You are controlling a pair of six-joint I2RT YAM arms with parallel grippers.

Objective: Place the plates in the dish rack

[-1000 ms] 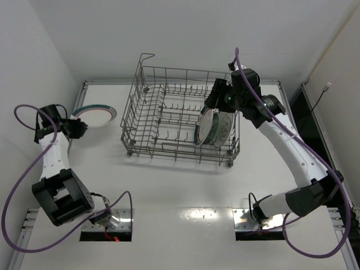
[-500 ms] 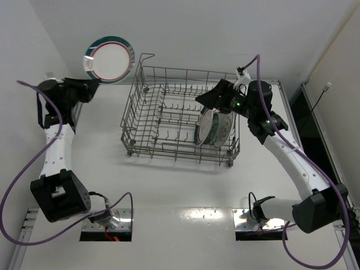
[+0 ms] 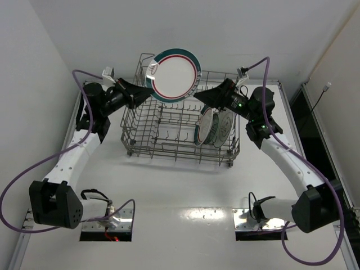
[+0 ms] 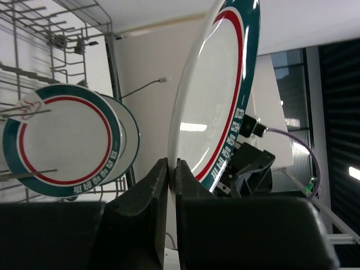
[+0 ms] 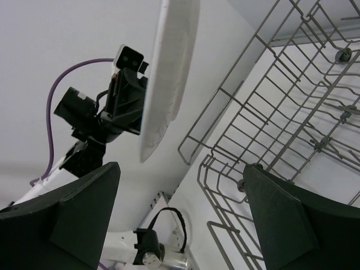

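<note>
Two pincers: the left pincer (image 4: pixel 172 169) is clenched on the lower rim of a large white round plate with a green-and-red rim band (image 3: pixel 175 74). It holds the plate on edge, high over the far edge of the bench (image 3: pixel 169 191), probably so it can enter edge-first. The right pincer (image 3: pixel 202 99) hangs released and empty beside it. Below, one grey wire dish rack (image 3: pixel 179 151) holds three upright plates (image 3: pixel 206 127) at its end toward the bench's right edge. That makes four plates seen; I cannot find a fifth.
</note>
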